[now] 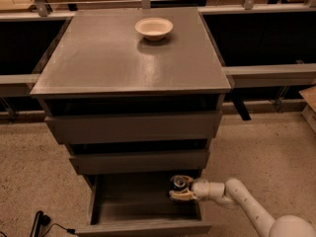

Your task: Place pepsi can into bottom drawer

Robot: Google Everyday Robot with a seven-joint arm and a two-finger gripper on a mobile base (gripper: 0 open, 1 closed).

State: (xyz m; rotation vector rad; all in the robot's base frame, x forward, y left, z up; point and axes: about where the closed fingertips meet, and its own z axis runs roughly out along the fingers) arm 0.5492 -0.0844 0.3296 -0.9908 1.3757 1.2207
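- Three drawers in the grey cabinet (98, 63); only the bottom drawer (143, 228) is pulled right out toward the camera, and the two above it sit further in
- gripper (176, 188) is down in that open drawer, at the right rear corner, just below the front of the middle drawer
- can (178, 182) is right in the gripper, pretty much upright with its silver top facing up; one pale finger (180, 196) runs along its near side and the other is at its far side, so the gripper is clamped on the can
- so the can is inside the drawer's outline, close to the right wall and near the back; can't tell if its base touches the drawer floor or hangs just above it
- white arm (247, 206) comes in from the lower right, crossing over the drawer's right wall to reach the can
- cream bowl (154, 27) sits on the cabinet top toward the back, well apart from the can
- black cable (40, 222) lies on the speckled floor, left of the drawer
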